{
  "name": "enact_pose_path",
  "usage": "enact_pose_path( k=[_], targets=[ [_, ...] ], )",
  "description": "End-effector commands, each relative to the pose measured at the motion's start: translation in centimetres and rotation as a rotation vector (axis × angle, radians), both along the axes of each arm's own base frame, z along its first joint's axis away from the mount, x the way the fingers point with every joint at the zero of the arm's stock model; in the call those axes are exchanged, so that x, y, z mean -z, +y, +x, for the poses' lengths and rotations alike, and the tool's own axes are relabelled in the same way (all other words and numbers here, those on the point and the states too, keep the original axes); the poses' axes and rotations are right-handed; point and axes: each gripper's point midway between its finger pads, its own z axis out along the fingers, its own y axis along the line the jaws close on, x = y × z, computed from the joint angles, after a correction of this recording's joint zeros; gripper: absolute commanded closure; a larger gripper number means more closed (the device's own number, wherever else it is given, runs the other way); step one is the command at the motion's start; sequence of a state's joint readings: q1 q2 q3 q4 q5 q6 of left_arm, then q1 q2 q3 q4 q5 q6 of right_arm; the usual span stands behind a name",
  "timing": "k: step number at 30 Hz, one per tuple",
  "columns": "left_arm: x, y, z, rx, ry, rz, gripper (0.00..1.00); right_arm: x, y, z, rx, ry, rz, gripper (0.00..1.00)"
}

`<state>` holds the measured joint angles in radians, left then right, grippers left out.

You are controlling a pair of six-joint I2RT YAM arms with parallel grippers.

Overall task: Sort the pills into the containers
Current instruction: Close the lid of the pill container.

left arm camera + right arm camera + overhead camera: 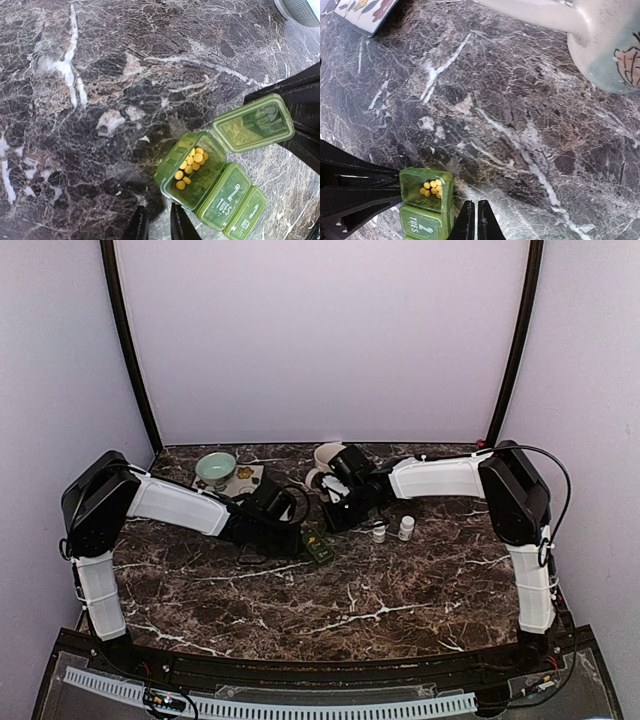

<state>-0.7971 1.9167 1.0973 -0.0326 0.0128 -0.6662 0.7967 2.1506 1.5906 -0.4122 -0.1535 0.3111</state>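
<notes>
Both arms reach inward over the marble table (420, 590). The left gripper (156, 224) is barely parted and the right gripper (474, 222) is closed, both empty. Between them lies the green pill organizer (222, 192), its long axis diagonal in the left wrist view and its end lid (252, 122) open above the yellow pills (191, 164).

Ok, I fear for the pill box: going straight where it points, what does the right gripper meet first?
The right gripper would likely meet bare marble table first, passing beside the green pill box; depth is unclear.

Right end effector (474, 222) closed, empty.
</notes>
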Motion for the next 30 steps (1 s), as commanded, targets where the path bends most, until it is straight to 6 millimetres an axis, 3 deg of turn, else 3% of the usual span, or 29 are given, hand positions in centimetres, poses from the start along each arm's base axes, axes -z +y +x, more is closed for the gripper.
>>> enact_pose_path(
  k=[1, 14, 30],
  targets=[
    [1.0, 0.8, -0.5, 0.000, 0.025, 0.057, 0.83, -2.5, 1.2, -0.6, -0.029, -0.028, 0.067, 0.95],
    [1.1, 0.9, -0.4, -0.005, 0.022, 0.056, 0.83, -2.6, 2.4, -1.5, -0.054, 0.025, 0.111, 0.83],
    [1.2, 1.1, -0.2, -0.009, 0.023, 0.052, 0.83, -1.5, 3.4, -2.3, -0.093, 0.078, 0.111, 0.76]
  ],
)
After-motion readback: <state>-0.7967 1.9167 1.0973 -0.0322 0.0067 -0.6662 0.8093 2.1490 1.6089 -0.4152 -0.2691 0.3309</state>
